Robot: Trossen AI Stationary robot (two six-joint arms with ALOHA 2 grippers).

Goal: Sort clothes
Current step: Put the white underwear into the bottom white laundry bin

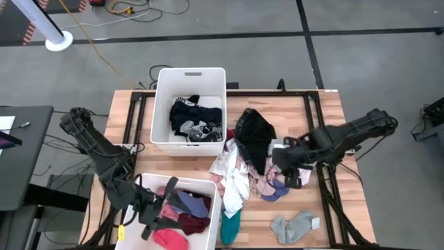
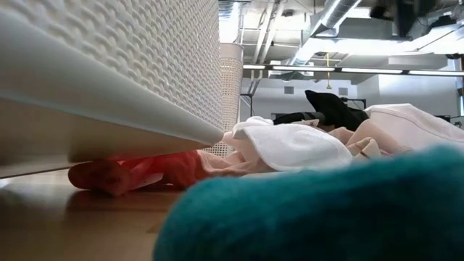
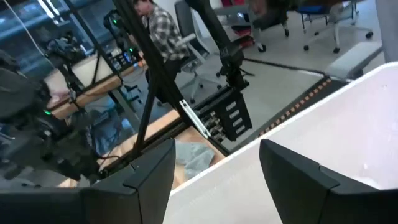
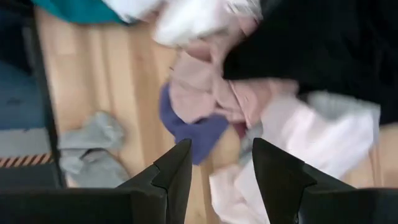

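A pile of clothes (image 1: pixel 248 158) in black, white and pink lies on the wooden table to the right of two white bins. A teal piece (image 1: pixel 229 226) and a pair of grey socks (image 1: pixel 294 226) lie near the front edge. My right gripper (image 1: pixel 291 177) hangs open above the pile's right edge, fingers pointing down; its wrist view shows the gripper (image 4: pixel 221 155) over a blue-violet piece (image 4: pixel 193 127) and pink pieces (image 4: pixel 214 93). My left gripper (image 1: pixel 154 221) stands open and empty over the near bin (image 1: pixel 208 186); in its own view the left gripper (image 3: pixel 217 155) looks nearly level across the bin's rim.
The far bin (image 1: pixel 163 111) holds dark and striped garments; the near bin holds pink, maroon and blue ones. In the low view a red piece (image 2: pixel 138 174) lies under the near bin's edge. Bare wood shows at the table's far right. A person sits in the room beyond.
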